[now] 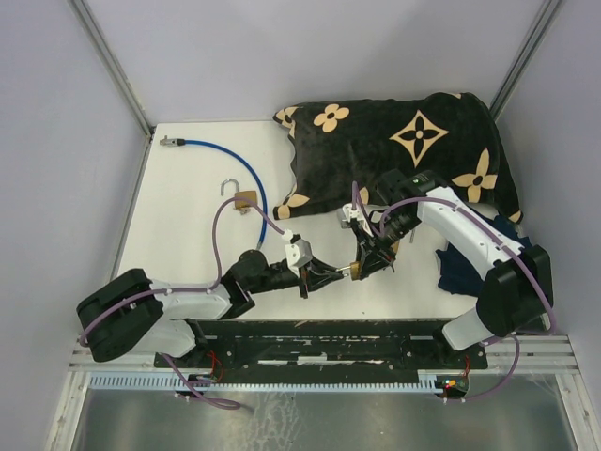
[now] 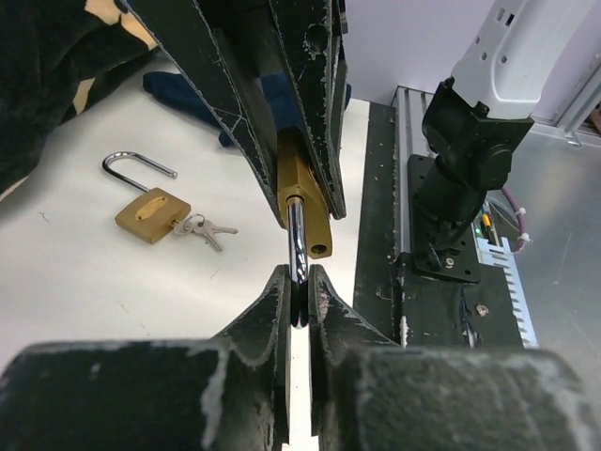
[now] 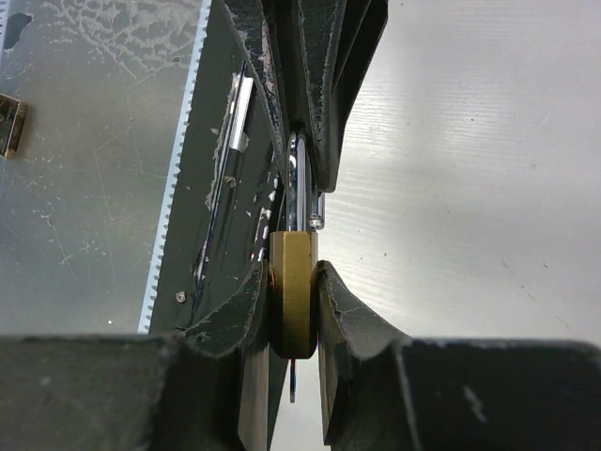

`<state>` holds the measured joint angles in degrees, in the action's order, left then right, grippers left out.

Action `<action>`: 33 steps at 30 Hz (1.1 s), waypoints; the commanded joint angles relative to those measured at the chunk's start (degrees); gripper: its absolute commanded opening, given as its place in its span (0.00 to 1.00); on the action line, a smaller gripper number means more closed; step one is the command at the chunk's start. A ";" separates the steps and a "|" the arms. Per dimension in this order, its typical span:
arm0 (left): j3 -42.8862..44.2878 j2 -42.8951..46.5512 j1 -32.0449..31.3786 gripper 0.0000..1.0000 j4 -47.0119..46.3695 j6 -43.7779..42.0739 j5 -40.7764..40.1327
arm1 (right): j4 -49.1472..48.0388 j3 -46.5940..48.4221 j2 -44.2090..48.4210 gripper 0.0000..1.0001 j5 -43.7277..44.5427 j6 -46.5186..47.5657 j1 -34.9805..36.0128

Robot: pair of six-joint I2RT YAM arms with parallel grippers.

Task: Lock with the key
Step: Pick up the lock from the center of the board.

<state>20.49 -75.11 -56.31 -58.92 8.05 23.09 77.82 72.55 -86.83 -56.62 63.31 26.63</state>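
Observation:
A brass padlock [image 3: 293, 272] is clamped by its body between the fingers of my right gripper [image 3: 294, 282], which is shut on it. Its steel shackle [image 2: 297, 240] points toward my left gripper [image 2: 299, 282], whose fingertips are shut on the shackle's end. In the top view the two grippers meet nose to nose at the padlock [image 1: 358, 270] near the table's front middle. A thin dark blade shows under the held padlock; I cannot tell whether it is a key. A second brass padlock [image 2: 146, 214] lies on the table with its shackle open and small keys [image 2: 205, 228] at its base.
A black blanket with tan flowers [image 1: 404, 141] covers the back right. A blue cable [image 1: 235, 164] curves across the back left, ending near the second padlock [image 1: 242, 199]. A dark blue cloth [image 1: 465, 268] lies by the right arm. The black base plate [image 1: 329, 338] runs along the near edge.

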 commanded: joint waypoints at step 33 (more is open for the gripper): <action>-1.32 15.93 4.72 0.03 -3.12 6.01 3.61 | -4.09 3.23 9.58 0.63 -19.12 -9.39 -4.80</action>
<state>17.12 -61.32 -52.16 -56.25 12.58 24.97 72.75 74.78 -79.59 -67.46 49.25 21.74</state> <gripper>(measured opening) 0.072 0.639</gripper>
